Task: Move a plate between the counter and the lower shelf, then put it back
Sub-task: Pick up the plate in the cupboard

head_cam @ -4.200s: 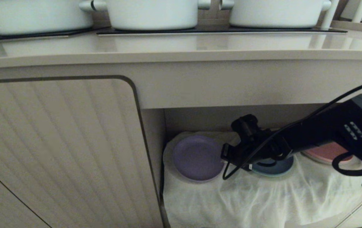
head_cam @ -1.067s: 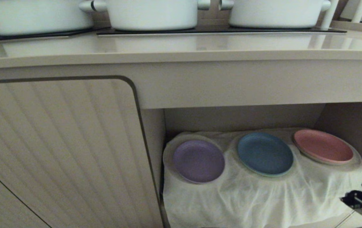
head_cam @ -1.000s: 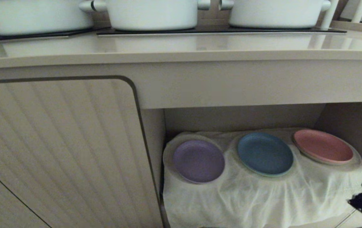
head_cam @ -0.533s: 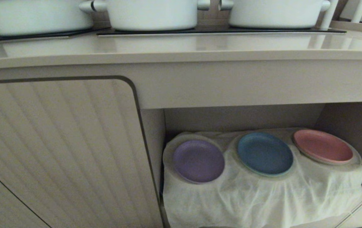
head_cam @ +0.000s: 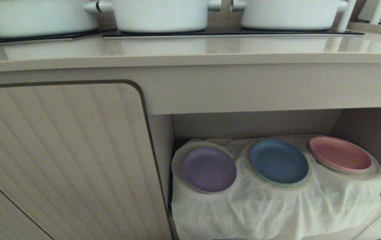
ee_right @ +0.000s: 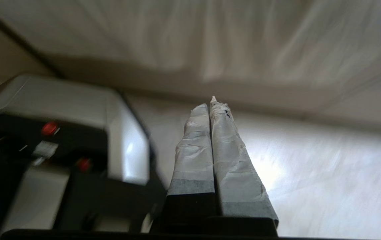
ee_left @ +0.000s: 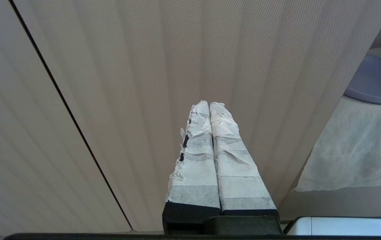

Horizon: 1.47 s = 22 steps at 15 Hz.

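Note:
The lavender plate (head_cam: 209, 169) lies flat on a cloth-covered hump at the left end of the lower shelf (head_cam: 253, 123), under the beige counter (head_cam: 190, 50). Nothing touches it. Neither arm shows in the head view. My left gripper (ee_left: 209, 105) is shut and empty, pointing at the ribbed cabinet door (ee_left: 144, 66), with the plate's rim (ee_left: 377, 83) off to one side. My right gripper (ee_right: 210, 105) is also shut and empty, low over the pale floor (ee_right: 310, 173), below the hanging cloth (ee_right: 210, 33).
A blue plate (head_cam: 278, 161) and a pink plate (head_cam: 339, 154) sit on the same off-white cloth (head_cam: 270, 210), right of the lavender one. White pots (head_cam: 160, 13) stand on black panels at the counter's back. My own base (ee_right: 77, 133) is beside the right gripper.
My right arm, earlier reaching into the shelf over the blue plate, has pulled back out to the right and left the head view. The lavender plate, earlier held by my right gripper, has been let down flat; the other two have not moved.

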{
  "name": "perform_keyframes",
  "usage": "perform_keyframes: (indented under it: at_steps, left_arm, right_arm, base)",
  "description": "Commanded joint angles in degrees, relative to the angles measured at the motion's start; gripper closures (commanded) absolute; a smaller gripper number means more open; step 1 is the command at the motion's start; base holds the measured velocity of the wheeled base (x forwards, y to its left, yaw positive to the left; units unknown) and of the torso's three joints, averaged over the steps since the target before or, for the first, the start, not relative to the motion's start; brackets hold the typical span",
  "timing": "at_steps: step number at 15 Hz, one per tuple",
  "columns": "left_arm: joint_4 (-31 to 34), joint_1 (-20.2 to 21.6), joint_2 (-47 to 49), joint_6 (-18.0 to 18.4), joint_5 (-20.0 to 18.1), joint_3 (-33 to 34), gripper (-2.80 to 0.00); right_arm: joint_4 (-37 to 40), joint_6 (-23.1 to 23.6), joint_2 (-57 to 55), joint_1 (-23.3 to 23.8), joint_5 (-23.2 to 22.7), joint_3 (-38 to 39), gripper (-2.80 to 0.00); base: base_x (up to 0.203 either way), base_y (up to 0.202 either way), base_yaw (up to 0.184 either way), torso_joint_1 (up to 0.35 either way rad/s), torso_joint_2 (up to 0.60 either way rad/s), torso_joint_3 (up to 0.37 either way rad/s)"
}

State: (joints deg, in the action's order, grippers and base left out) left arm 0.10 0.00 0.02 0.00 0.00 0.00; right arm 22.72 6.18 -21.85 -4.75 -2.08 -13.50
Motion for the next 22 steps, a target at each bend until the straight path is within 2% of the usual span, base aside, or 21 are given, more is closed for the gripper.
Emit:
perform_keyframes:
  at_steps: [1,3,5,6,9,12,14,16,18,20,22]
  left_arm:
    - [-0.01,0.00,0.05,0.00,0.00,0.00,0.00]
    - [-0.01,0.00,-0.02,0.00,0.00,0.00,0.00]
    - [-0.01,0.00,-0.02,0.00,0.00,0.00,0.00]
    - [-0.01,0.00,-0.02,0.00,0.00,0.00,0.00]
    - [-0.01,0.00,-0.02,0.00,0.00,0.00,0.00]
    - [-0.01,0.00,-0.02,0.00,0.00,0.00,0.00]
    - [-0.01,0.00,-0.02,0.00,0.00,0.00,0.00]
    - [-0.01,0.00,-0.02,0.00,0.00,0.00,0.00]
    - [-0.01,0.00,-0.02,0.00,0.00,0.00,0.00]
    - [-0.01,0.00,-0.02,0.00,0.00,0.00,0.00]
    - [-0.01,0.00,-0.02,0.00,0.00,0.00,0.00]
  right_arm:
    - [-7.71,5.08,6.09,5.11,-1.75,5.09,0.00]
    - [-16.99,6.35,7.76,6.81,-2.12,8.93,0.00]
    - [-24.23,2.78,9.91,6.40,-2.19,11.58,0.00]
    - [-25.00,0.70,11.22,5.98,-2.21,11.90,0.00]
    - [-25.27,-5.35,17.24,5.32,-2.22,12.00,0.00]
    - [-25.24,-8.18,21.85,5.11,-2.10,12.04,0.00]
    - [-27.20,-8.02,21.85,5.10,2.46,13.44,0.00]
    - [-25.97,-8.11,21.85,5.10,6.64,13.41,0.00]
    - [-23.14,-7.16,21.85,5.10,6.07,13.48,0.00]
    - [-22.80,-5.30,21.85,5.10,5.30,13.41,0.00]
    - [-22.80,-5.36,21.85,5.10,4.94,13.41,0.00]
  base:
    - [0.000,0.000,0.000,0.000,0.00,0.000]
    - [0.000,0.000,0.000,0.000,0.00,0.000]
    - [0.000,0.000,0.000,0.000,0.00,0.000]
    - [0.000,0.000,0.000,0.000,0.00,0.000]
    - [0.000,0.000,0.000,0.000,0.00,0.000]
    - [0.000,0.000,0.000,0.000,0.00,0.000]
    - [0.000,0.000,0.000,0.000,0.00,0.000]
    - [0.000,0.000,0.000,0.000,0.00,0.000]
    - [0.000,0.000,0.000,0.000,0.00,0.000]
    - [0.000,0.000,0.000,0.000,0.00,0.000]
    - [0.000,0.000,0.000,0.000,0.00,0.000]
